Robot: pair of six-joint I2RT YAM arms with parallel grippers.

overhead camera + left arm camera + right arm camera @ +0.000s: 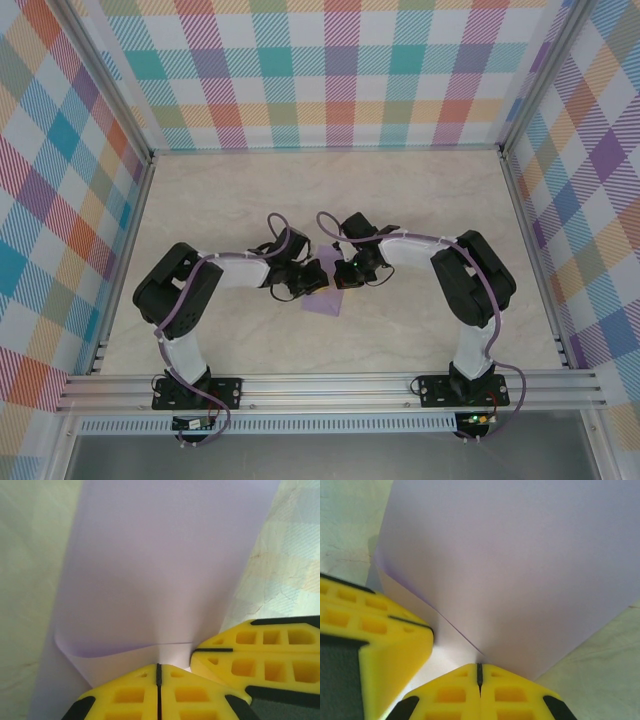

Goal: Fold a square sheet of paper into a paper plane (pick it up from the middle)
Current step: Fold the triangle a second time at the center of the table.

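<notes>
We note the square sheet of paper (326,303) folded over on the counter (420,200); left fingers (130,695) and right fingers (510,695), each pair pressed together, pinch its edge

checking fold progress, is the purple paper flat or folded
Folded over: the square sheet of paper shows a second layer under a rounded bend.

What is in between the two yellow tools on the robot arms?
The purple paper. In the top view it lies right between the left tool and the right tool, and both wrist views show it at their tips.
</notes>
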